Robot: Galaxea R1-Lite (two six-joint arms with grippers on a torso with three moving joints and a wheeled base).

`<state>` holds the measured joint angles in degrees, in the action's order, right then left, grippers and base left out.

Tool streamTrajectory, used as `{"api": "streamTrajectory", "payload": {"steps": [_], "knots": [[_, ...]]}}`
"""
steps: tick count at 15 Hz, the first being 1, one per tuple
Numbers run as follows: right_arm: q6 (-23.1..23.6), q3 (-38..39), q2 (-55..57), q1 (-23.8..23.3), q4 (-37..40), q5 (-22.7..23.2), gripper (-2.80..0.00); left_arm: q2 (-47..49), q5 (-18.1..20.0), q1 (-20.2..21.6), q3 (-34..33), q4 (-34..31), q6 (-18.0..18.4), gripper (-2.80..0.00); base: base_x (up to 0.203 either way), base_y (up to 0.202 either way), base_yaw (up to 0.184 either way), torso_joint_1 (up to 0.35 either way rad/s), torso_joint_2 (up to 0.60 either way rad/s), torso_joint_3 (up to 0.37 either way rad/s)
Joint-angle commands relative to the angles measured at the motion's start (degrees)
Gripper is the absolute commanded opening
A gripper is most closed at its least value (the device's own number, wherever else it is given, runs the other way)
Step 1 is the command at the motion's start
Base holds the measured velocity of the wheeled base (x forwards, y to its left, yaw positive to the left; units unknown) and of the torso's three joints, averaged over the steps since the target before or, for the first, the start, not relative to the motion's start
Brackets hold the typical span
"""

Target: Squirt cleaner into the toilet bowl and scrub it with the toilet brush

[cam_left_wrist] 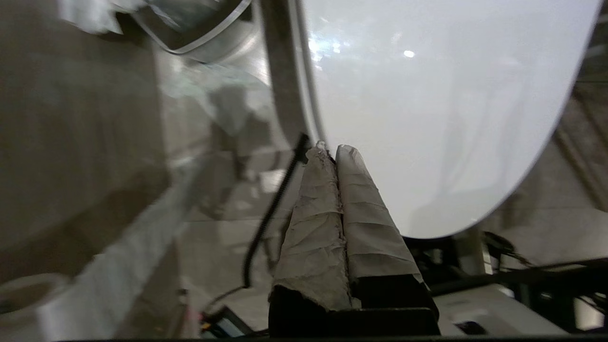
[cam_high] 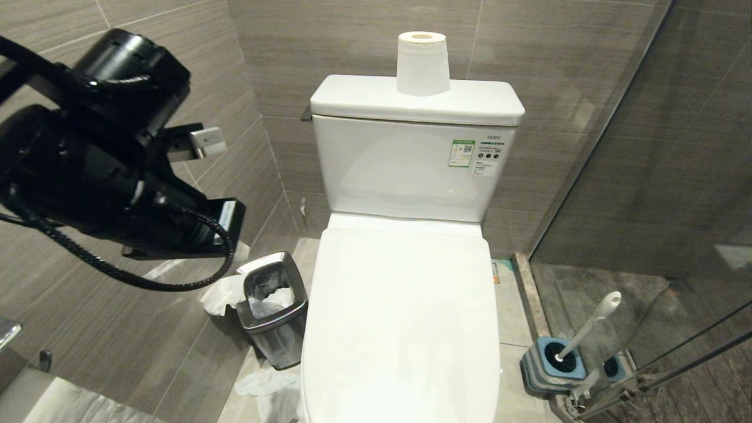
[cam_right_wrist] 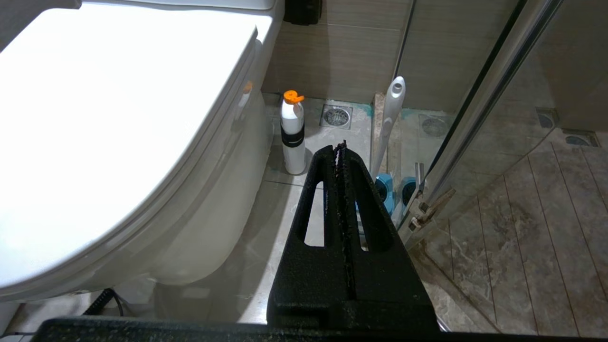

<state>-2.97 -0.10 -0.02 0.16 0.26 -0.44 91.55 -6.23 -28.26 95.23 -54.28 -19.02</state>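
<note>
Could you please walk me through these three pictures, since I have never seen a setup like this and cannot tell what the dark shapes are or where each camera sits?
This is a two-armed robot in a bathroom. The wide picture comes from a camera on its head, looking down at the glossy white ceramic toilet, whose lid is shut. The bulky black shape on the left is the robot's left arm.

The other two pictures come from cameras on the wrists, behind the fingers. The left gripper, wrapped in pale tape, is shut and empty to the left of the toilet. The black right gripper is shut and empty too, low beside the toilet.

On the floor: a small steel waste bin with crumpled paper, a white bottle with an orange cap, and the white-handled toilet brush standing in its blue-topped holder. A white paper roll stands on the tank.
</note>
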Motion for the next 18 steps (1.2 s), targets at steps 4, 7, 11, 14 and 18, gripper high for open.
{"api": "streamTrajectory", "payload": {"steps": [4,7,11,14,18], "knots": [[0.0,0.0,0.0,0.0,0.0,0.0,-2.80,-9.3,-8.1,5.3,0.9,-0.5,11.8,-2.80,0.000,0.000,0.000,0.000,0.00,0.000],[0.0,0.0,0.0,0.0,0.0,0.0,-2.80,-12.2,-8.1,5.4,2.6,2.0,11.7,-2.80,0.000,0.000,0.000,0.000,0.00,0.000],[0.0,0.0,0.0,0.0,0.0,0.0,-2.80,-16.2,-8.2,5.3,4.6,11.3,13.2,-2.80,0.000,0.000,0.000,0.000,0.00,0.000],[0.0,0.0,0.0,0.0,0.0,0.0,-2.80,-20.6,-7.5,5.3,4.3,20.3,15.4,-2.80,0.000,0.000,0.000,0.000,0.00,0.000],[0.0,0.0,0.0,0.0,0.0,0.0,-2.80,-30.5,-2.6,5.3,1.1,23.4,19.8,-2.80,0.000,0.000,0.000,0.000,0.00,0.000]]}}
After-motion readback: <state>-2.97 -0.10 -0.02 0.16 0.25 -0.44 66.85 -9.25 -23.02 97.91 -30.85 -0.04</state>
